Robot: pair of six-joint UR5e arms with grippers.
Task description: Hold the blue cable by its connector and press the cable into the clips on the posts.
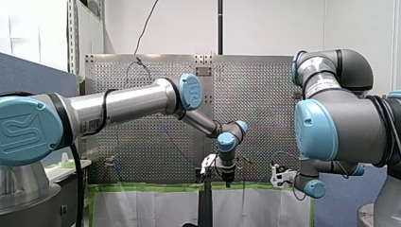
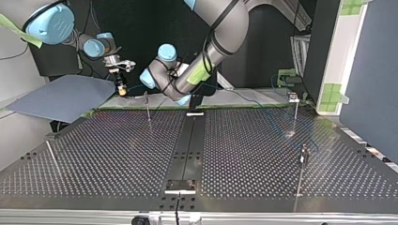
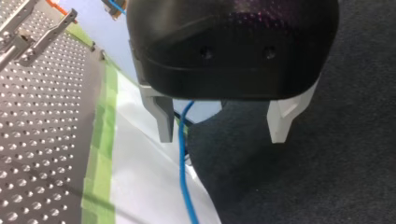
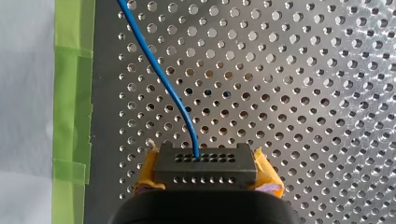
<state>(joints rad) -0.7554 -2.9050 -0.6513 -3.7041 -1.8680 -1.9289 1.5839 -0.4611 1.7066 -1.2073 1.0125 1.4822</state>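
In the right wrist view my right gripper (image 4: 208, 179) is shut on a black connector (image 4: 205, 161), with a yellow pad on each side of it. The blue cable (image 4: 159, 70) leaves the connector and runs ahead over the perforated plate. In the left wrist view my left gripper (image 3: 224, 128) is open. The blue cable (image 3: 184, 177) hangs between its fingers, close beside one finger (image 3: 163, 121), and is not gripped. In the top view my right gripper (image 2: 121, 86) is at the table's far left, and thin posts (image 2: 148, 107) (image 2: 295, 112) (image 2: 302, 164) stand on the plate.
Green tape (image 4: 72, 107) and white sheet (image 3: 149, 186) line the plate's far edge. A blue-grey board (image 2: 65, 96) lies at the top view's far left. Another thin post (image 2: 52, 157) leans near the front left. A dark rail (image 2: 187, 140) runs down the table's middle.
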